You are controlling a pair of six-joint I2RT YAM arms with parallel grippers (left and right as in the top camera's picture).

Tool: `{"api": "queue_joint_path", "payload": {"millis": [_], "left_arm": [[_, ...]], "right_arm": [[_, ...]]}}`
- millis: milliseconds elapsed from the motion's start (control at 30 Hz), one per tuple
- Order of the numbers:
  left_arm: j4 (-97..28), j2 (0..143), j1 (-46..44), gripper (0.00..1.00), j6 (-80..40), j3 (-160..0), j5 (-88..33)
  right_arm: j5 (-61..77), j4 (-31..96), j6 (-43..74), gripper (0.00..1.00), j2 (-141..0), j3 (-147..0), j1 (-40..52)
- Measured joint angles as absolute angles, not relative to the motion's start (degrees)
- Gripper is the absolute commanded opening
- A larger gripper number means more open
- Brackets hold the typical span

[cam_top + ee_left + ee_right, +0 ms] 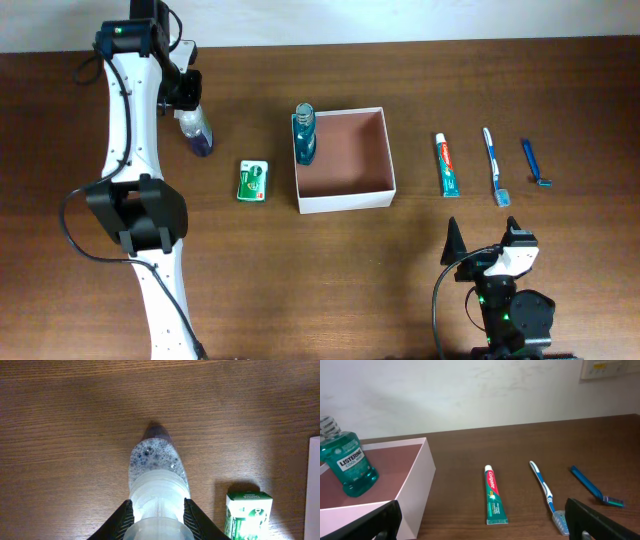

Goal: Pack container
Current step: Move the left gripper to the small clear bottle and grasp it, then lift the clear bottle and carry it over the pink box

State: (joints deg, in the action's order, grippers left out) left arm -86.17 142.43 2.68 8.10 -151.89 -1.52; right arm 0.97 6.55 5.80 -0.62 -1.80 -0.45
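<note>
The container (385, 160) is a square shallow box, white outside and reddish-brown inside, at the table's middle; its wall also shows in the right wrist view (415, 492). A teal mouthwash bottle (304, 135) stands in its far left corner, also in the right wrist view (349, 465). My left gripper (186, 95) is shut on a clear bottle with purple foamy liquid (197, 135), seen close in the left wrist view (157, 490), left of the container. My right gripper (485, 250) is open and empty near the front edge.
A small green packet (253, 181) lies left of the container, also in the left wrist view (247, 512). Right of the container lie a toothpaste tube (447, 165), a toothbrush (495, 166) and a blue razor (534, 163).
</note>
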Motion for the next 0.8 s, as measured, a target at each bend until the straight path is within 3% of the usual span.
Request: {"api": "queue_joint_path", "payload": {"millis": [433, 800], "left_arm": [[-87.74, 141.25, 0.86, 0.01, 0.1, -171.06, -1.67], [-83.96, 131.04, -15.64, 0.01, -3.49, -177.93, -2.42]], "right_arm": [[0.95, 6.55, 5.82, 0.98, -0.62, -1.8, -0.47], [0.97, 6.55, 5.85, 0.98, -0.62, -1.8, -0.45]]}}
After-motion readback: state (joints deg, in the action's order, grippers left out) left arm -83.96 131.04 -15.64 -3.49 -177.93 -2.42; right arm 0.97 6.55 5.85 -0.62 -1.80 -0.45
